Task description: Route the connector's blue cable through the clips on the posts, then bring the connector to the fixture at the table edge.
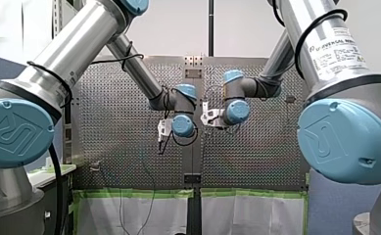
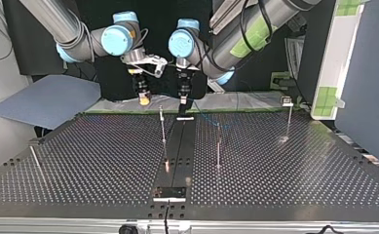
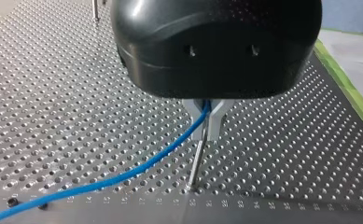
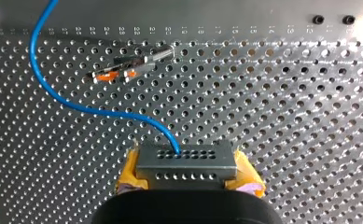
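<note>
Two grips: right hand (image 4: 189, 170) clamps connector (image 4: 187, 159) crosswise; left hand (image 3: 207, 122) pinches blue cable (image 3: 137, 171).

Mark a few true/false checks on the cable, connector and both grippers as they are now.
1. My right gripper holds the grey perforated metal connector between yellow-padded fingers. True.
2. My left gripper is open and empty. False: its metal fingers are closed on the thin blue cable.
3. The cable comes out of the connector face that points away from my right gripper. True.
4. The connector sits in the black fixture at the table edge. False: it is in my right gripper, over the far side of the table in the top view.
5. A thin metal post stands directly under my left gripper's fingers. True.
</note>
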